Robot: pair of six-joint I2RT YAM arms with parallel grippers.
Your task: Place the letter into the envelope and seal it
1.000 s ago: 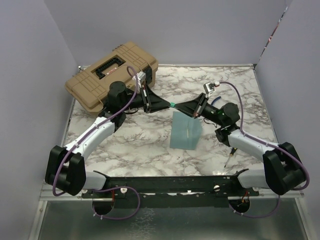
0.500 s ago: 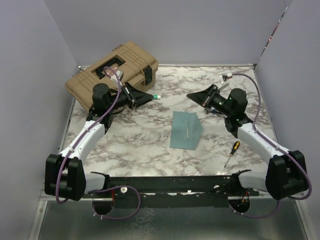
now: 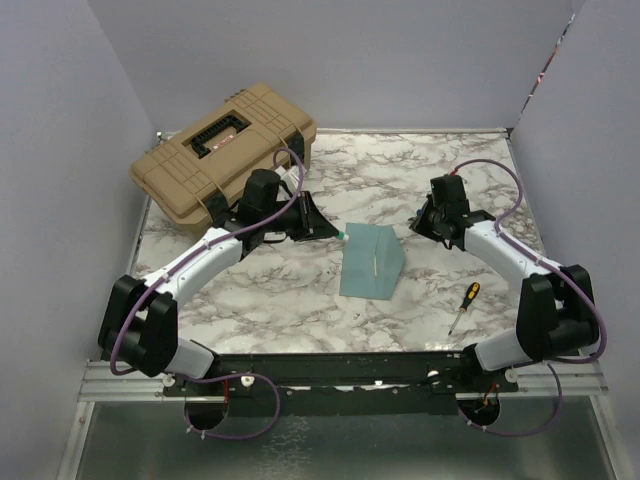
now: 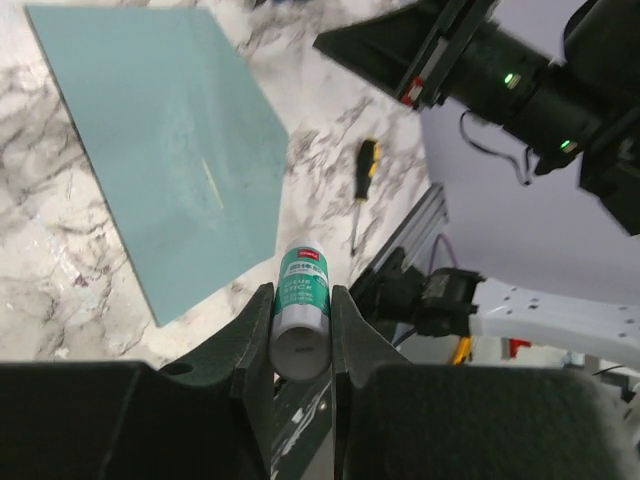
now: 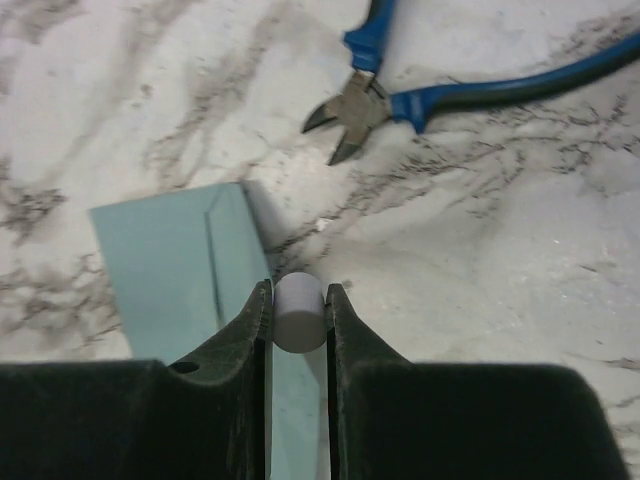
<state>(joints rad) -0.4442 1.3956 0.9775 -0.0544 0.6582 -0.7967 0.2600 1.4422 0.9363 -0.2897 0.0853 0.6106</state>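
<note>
The teal envelope (image 3: 372, 262) lies flat mid-table; it also shows in the left wrist view (image 4: 170, 150) and the right wrist view (image 5: 170, 280). The cream letter is not in view. My left gripper (image 3: 335, 232) is shut on a green-and-white glue stick (image 4: 301, 310), its tip just off the envelope's far left corner. My right gripper (image 3: 428, 224) is shut on a small pale grey cap (image 5: 299, 312), above the envelope's far right edge.
A tan toolbox (image 3: 225, 145) stands at the back left. A yellow-and-black screwdriver (image 3: 462, 305) lies right of the envelope. Blue-handled pliers (image 5: 450, 95) lie on the marble beyond my right gripper. Purple walls close three sides.
One second ago both grippers met over the table at the glue stick. They pulled apart, and now each has swung back toward the envelope's far corners.
</note>
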